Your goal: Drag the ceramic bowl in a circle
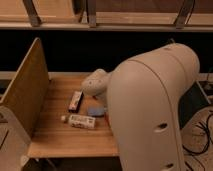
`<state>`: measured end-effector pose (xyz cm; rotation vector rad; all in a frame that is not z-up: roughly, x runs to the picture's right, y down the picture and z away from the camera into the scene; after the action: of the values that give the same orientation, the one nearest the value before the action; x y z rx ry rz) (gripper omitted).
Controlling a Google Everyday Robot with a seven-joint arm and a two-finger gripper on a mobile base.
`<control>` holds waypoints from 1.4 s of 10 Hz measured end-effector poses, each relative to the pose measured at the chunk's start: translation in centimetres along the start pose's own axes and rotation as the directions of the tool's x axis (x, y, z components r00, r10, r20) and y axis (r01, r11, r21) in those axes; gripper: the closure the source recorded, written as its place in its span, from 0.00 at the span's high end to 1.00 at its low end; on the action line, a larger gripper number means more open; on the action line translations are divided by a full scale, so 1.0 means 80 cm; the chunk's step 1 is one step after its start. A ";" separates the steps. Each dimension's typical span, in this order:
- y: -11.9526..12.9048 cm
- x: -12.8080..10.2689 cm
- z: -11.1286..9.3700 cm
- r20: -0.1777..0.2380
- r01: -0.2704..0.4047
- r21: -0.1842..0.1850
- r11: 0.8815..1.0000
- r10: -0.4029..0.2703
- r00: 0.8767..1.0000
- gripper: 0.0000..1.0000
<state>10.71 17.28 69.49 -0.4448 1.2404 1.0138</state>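
Note:
The orange-red ceramic bowl does not show in the camera view; it is either hidden behind my arm or out of view. My large whitish arm (pixel 150 110) fills the right half of the view. A rounded arm link (pixel 95 82) reaches down over the middle of the wooden table (pixel 60 140). The gripper itself is hidden behind the arm, somewhere past that link.
A dark and white flat packet (pixel 76 100) lies on the table. A white bottle (pixel 82 120) lies on its side in front of it. A small blue object (pixel 97 111) sits beside the arm. A tall wooden side panel (pixel 25 92) borders the table's left edge. Cables lie on the floor at right (pixel 202 135).

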 end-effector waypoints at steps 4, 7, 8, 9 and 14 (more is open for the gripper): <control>-0.019 -0.034 -0.005 0.185 0.015 -0.126 0.992 0.009 0.983 0.80; -0.076 -0.054 -0.031 0.471 0.087 -0.278 0.957 0.056 0.880 0.80; -0.095 -0.049 -0.035 0.522 0.101 -0.298 0.949 0.074 0.849 0.80; -0.116 -0.042 -0.035 0.560 0.104 -0.311 0.945 0.094 0.823 0.80; -0.123 -0.049 -0.031 0.582 0.117 -0.336 0.935 0.108 0.806 0.80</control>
<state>17.47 8.77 70.01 -0.3633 0.4831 1.2599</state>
